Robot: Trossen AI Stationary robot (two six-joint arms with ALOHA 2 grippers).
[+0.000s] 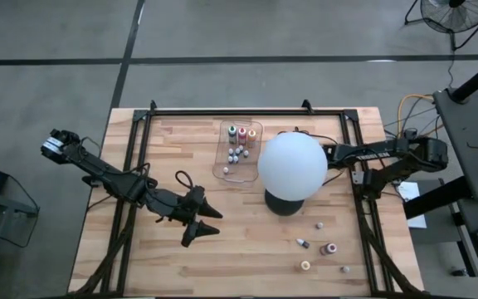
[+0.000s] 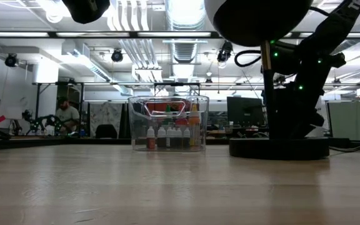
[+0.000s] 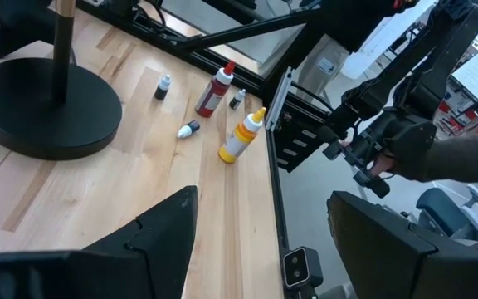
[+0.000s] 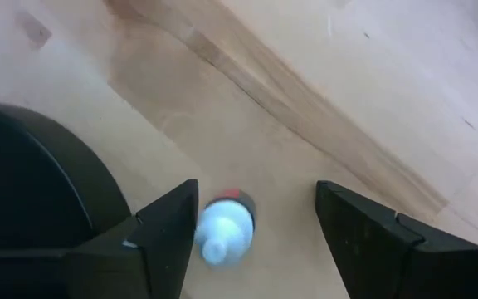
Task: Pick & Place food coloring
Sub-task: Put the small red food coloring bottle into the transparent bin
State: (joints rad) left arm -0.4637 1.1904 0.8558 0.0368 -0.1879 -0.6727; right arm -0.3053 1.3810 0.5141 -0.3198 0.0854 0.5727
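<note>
Bottles of food coloring: five loose (image 1: 329,248) on the bench (image 1: 173,266) toward the right front corner; a further cluster (image 1: 241,143), too crowded to count, stood in one clear tray (image 1: 222,163) at the back. One white globe (image 1: 292,165) on a black base. Left hand (image 1: 207,224) hovered mid-bench, fingers apart, empty. Right hand (image 4: 256,224) behind the globe, fingers apart around one standing white-capped bottle (image 4: 222,228). Room: workshop, ceiling lights, one seated person (image 2: 66,116).

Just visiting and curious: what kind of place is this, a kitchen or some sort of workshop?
Probably a robotics lab or workshop: a wooden table inside a black metal frame, bare concrete floor, and exposed ceiling ducts above desks with monitors.
</note>
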